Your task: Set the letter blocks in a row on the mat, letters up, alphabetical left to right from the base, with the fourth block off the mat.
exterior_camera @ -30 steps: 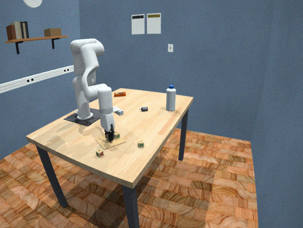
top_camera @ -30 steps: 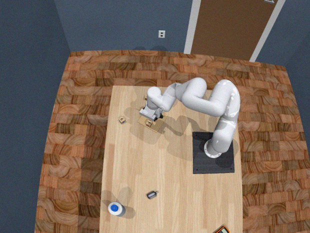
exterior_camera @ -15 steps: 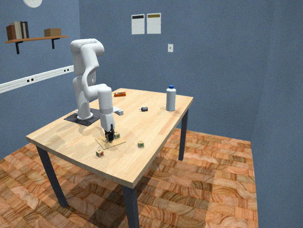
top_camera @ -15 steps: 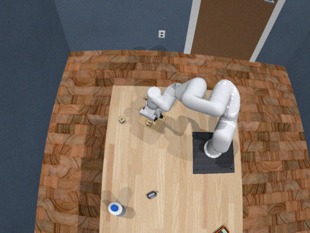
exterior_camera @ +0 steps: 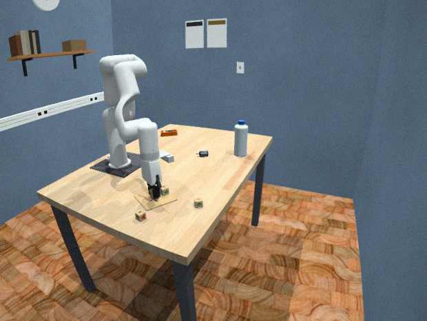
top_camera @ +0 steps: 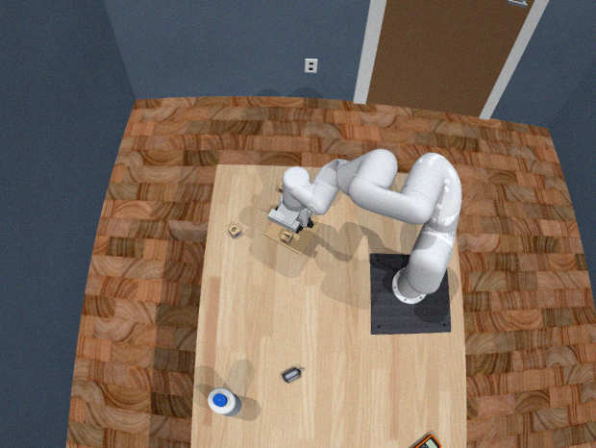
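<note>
The thin tan mat (top_camera: 294, 236) lies on the table, also seen in the exterior view (exterior_camera: 155, 201). My gripper (exterior_camera: 154, 193) points straight down over the mat and is shut on a small wooden block (exterior_camera: 153, 195), held low at the mat's surface. From above, the gripper body (top_camera: 294, 221) hides that block. A second block (exterior_camera: 164, 190) (top_camera: 287, 236) with a green letter sits on the mat right beside the fingers. A block with a red mark (exterior_camera: 140, 215) lies off the mat. Another block with a green letter (exterior_camera: 198, 202) (top_camera: 235, 231) lies off the mat.
A white bottle with a blue cap (exterior_camera: 240, 138) (top_camera: 221, 400) stands near the table's far corner. A small dark object (top_camera: 291, 373) lies mid-table. An orange device (exterior_camera: 169, 132) lies near the far edge. The arm's black base plate (top_camera: 409, 293) sits at one side.
</note>
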Motion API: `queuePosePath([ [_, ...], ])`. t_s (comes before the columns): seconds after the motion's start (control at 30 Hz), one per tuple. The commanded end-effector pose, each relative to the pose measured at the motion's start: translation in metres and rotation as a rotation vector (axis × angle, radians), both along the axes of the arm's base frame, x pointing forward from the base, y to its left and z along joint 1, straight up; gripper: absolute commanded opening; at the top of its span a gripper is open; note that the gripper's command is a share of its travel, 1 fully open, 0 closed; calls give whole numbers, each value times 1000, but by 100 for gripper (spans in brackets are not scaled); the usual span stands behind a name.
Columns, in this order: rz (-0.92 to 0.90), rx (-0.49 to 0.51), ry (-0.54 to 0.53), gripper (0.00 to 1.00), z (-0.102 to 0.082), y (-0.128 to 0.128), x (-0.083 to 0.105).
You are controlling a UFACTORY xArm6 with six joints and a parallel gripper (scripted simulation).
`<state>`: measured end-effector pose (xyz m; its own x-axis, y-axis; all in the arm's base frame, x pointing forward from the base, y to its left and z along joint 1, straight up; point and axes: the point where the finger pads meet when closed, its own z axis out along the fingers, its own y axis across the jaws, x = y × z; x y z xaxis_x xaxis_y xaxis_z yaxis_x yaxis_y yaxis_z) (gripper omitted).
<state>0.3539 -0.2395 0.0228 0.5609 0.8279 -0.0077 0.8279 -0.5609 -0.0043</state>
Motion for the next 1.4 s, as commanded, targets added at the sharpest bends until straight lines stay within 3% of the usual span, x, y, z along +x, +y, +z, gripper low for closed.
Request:
queuePosePath([
  [0.0, 0, -3, -5, 28, 2, -1, 2],
  [1.37, 0, -3, -5, 28, -2, -1, 2],
])
